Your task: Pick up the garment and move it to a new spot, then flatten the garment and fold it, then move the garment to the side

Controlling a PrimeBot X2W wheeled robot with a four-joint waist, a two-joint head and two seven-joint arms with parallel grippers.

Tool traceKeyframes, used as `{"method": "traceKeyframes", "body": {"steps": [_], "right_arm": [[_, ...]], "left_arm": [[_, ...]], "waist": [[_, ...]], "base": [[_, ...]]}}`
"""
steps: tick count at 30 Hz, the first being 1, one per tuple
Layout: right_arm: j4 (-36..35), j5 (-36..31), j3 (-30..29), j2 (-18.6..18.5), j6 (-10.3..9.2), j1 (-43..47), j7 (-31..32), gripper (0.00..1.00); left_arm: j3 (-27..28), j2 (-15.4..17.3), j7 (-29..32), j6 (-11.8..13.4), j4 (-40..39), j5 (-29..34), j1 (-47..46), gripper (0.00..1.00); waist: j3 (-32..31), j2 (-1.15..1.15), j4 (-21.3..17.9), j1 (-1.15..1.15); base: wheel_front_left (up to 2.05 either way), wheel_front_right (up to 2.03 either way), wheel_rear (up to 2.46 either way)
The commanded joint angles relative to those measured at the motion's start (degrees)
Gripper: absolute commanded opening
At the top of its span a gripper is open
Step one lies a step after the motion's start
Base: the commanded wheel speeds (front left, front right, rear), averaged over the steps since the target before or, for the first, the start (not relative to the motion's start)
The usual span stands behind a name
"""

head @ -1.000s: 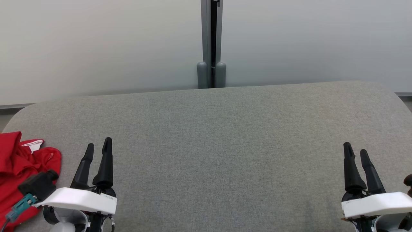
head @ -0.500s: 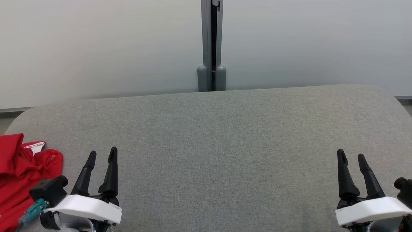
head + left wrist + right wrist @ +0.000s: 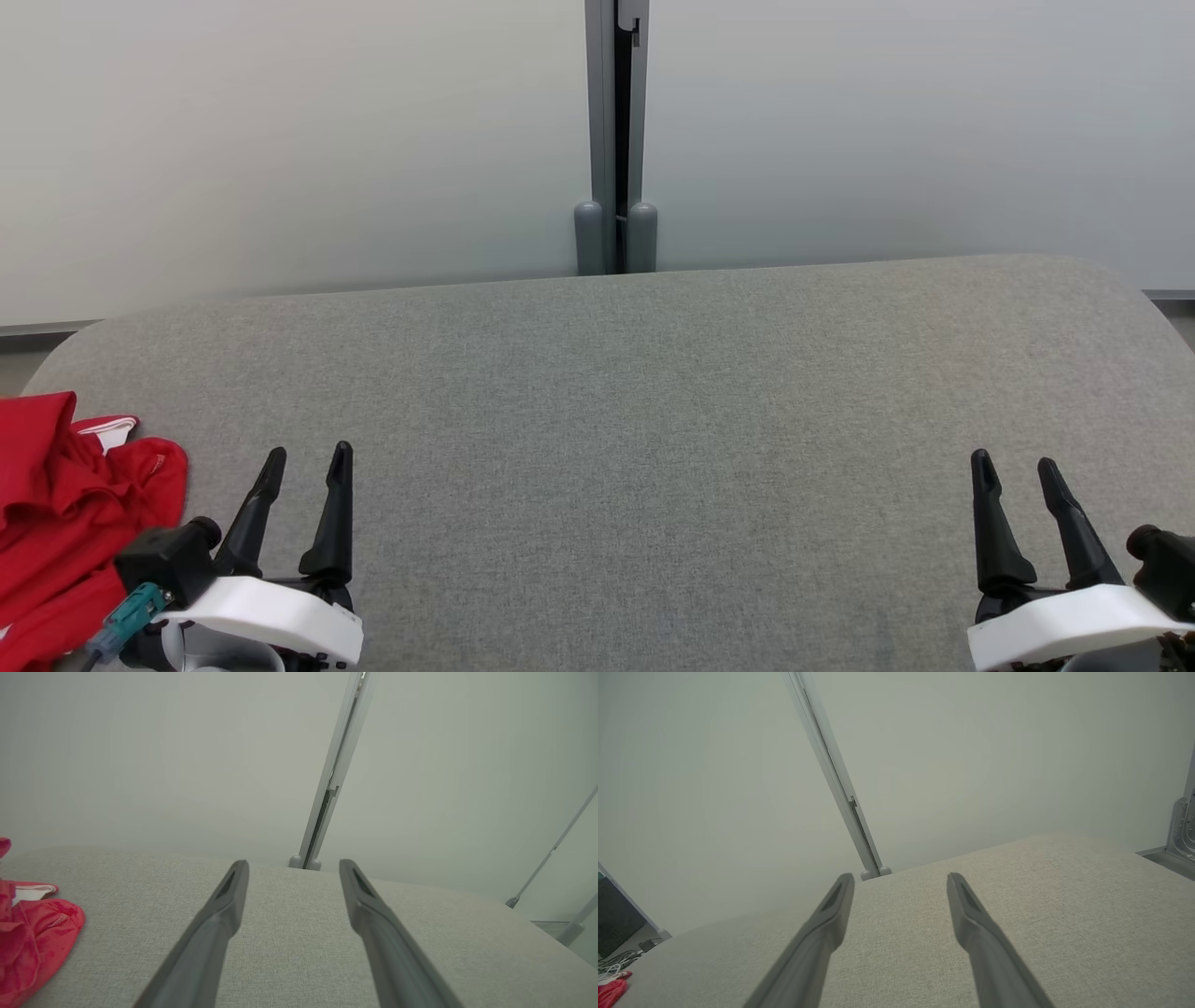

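Note:
The garment (image 3: 65, 523) is a crumpled red piece with a white trim, lying at the left edge of the grey padded table (image 3: 635, 420). It also shows at the left of the left wrist view as a red heap, the garment (image 3: 32, 933), and as a small red patch, the garment (image 3: 611, 991), in the right wrist view's bottom left corner. My left gripper (image 3: 308, 459) hovers open just right of it, holding nothing, its fingers (image 3: 224, 905) spread over bare fabric. At the lower right my right gripper (image 3: 1013, 467) is open and empty too, far from the garment.
A pale partition wall with a grey vertical post (image 3: 616, 140) stands right behind the table's far edge. The table corners are rounded. A dark screen and loose cables (image 3: 616, 952) sit beyond the table's left end.
The whole head view has slid downward, so the camera has tilted. Both grippers sit lower in it and stay open. The garment lies as before.

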Motion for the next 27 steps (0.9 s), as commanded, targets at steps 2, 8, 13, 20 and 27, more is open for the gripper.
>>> {"method": "traceKeyframes", "body": {"steps": [2, 8, 13, 20, 27], "right_arm": [[-0.5, -1.9, -0.3, -0.1, 0.02, 0.3, -0.2, 1.0], [-0.6, -4.4, -0.4, -0.1, 0.01, 0.8, 0.0, 1.0], [-0.5, -6.4, -0.4, 0.0, 0.01, 1.2, 0.1, 1.0], [-0.5, -8.3, -0.1, -0.1, 0.01, 1.6, 0.1, 1.0], [-0.9, -10.6, 0.3, -0.1, 0.01, 2.1, 0.3, 1.0]], "left_arm": [[-0.1, 0.2, -0.6, -0.1, 0.3, 1.9, -0.3, 1.0], [-0.4, 0.2, -1.4, -0.2, 1.8, 4.4, -0.3, 1.0], [-0.7, 0.2, -2.0, -0.2, 3.7, 6.2, -0.5, 1.0], [-0.9, 0.3, -2.6, -0.3, 5.3, 8.0, -1.1, 1.0], [-0.5, 0.3, -3.4, -0.1, 7.1, 9.6, -1.4, 1.0]], "waist": [[-0.2, 0.0, 0.1, 0.0], [-0.7, 0.0, 0.2, 0.0], [-1.0, 0.0, 0.3, 0.0], [-1.2, 0.0, 0.4, 0.0], [-1.5, 0.0, 0.5, 0.0]], "base": [[0.0, 0.0, 0.0], [0.0, 0.0, 0.0], [0.0, 0.0, 0.0], [0.0, 0.0, 0.0], [0.0, 0.0, 0.0]]}}
